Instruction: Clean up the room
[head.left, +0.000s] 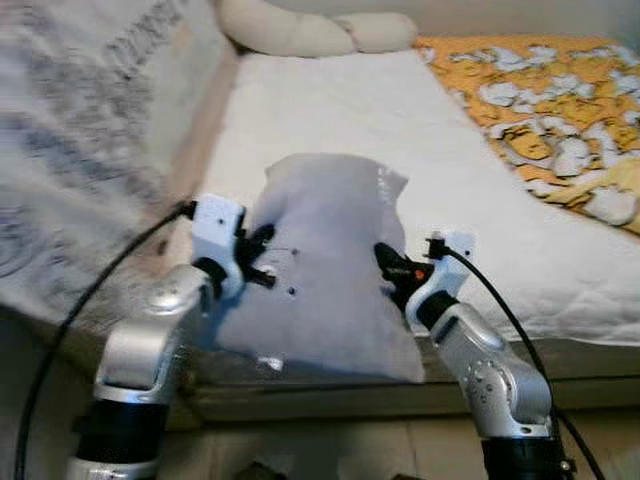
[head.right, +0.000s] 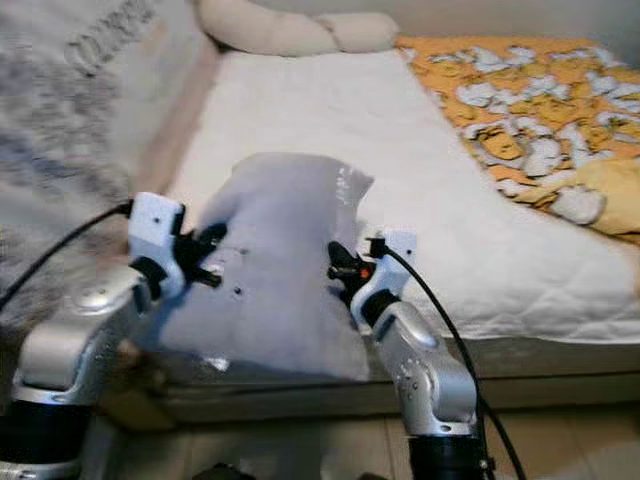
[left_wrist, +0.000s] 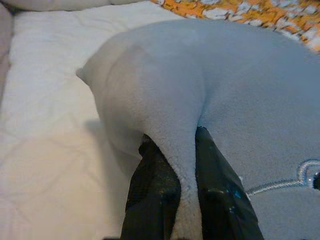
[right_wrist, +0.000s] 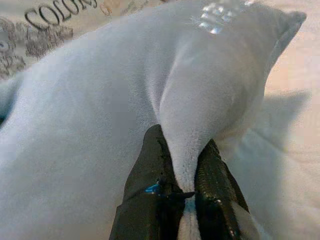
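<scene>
A pale grey plush pillow (head.left: 325, 265) hangs between my two arms over the near edge of the bed (head.left: 350, 110). My left gripper (head.left: 258, 258) is shut on the pillow's left side, a fold of fabric pinched between its black fingers (left_wrist: 155, 190). My right gripper (head.left: 392, 268) is shut on the pillow's right side, with fabric squeezed between its fingers (right_wrist: 215, 195). The pillow's far part hangs above the white mattress cover; its near part sags past the bed edge. A small embroidered mark (left_wrist: 305, 175) shows on the pillow.
A long cream bolster (head.left: 310, 30) lies at the head of the bed. An orange and white patterned blanket (head.left: 550, 110) covers the right side. A printed grey cloth (head.left: 70, 150) drapes on the left. Tiled floor (head.left: 330, 450) lies below the bed frame.
</scene>
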